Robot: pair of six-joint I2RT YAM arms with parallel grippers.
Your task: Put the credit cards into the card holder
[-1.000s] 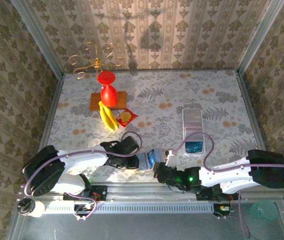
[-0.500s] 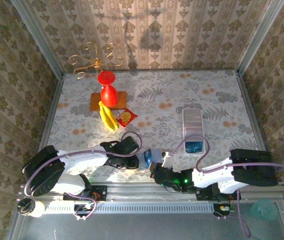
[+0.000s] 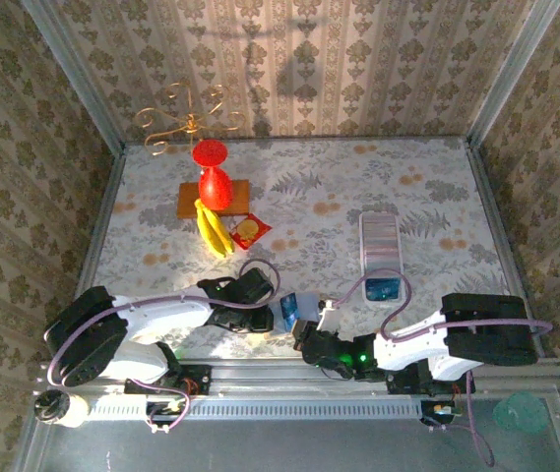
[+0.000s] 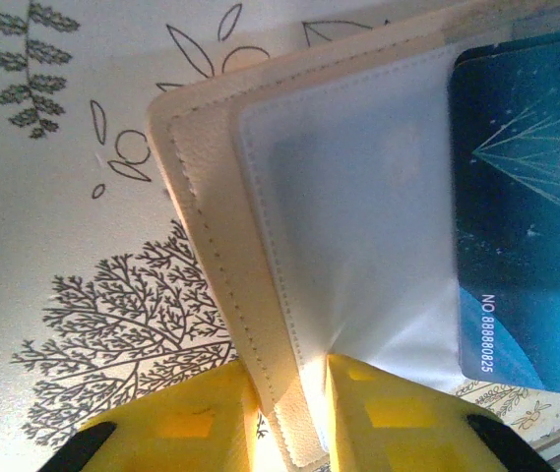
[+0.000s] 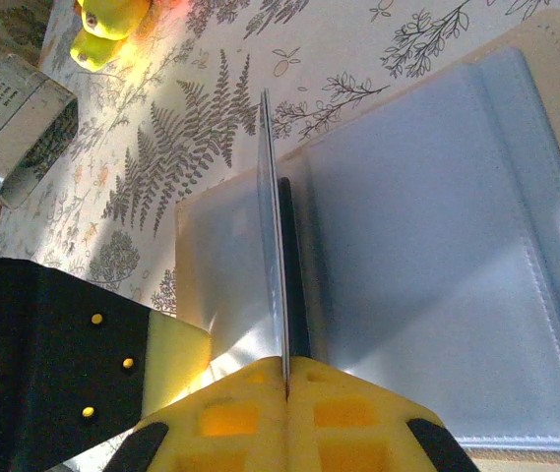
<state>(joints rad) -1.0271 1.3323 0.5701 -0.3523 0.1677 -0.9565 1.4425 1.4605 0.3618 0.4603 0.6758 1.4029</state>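
Observation:
The tan card holder (image 4: 211, 206) lies open, its clear sleeves (image 5: 437, 246) facing up. My left gripper (image 4: 294, 403) is shut on the holder's near edge, one yellow finger on each side of the flap. A blue credit card (image 4: 526, 216) hangs over the sleeves. From the right wrist it is an edge-on sliver (image 5: 272, 246), and my right gripper (image 5: 286, 379) is shut on it. From above, the card (image 3: 287, 313) and the holder (image 3: 305, 304) sit between the left gripper (image 3: 272, 315) and the right gripper (image 3: 311, 329) at the table's near edge. A second blue card (image 3: 383, 288) rests in the tray.
The whitish ribbed tray (image 3: 380, 236) lies right of centre. Bananas (image 3: 213, 231), a red vase (image 3: 213, 182) on a wooden block, a snack packet (image 3: 250, 231) and a gold wire stand (image 3: 186, 123) occupy the back left. Patterned walls enclose three sides.
The right arm has shifted left, carrying the blue card leftward over the open holder. The left arm has stayed put, still clamped on the holder.

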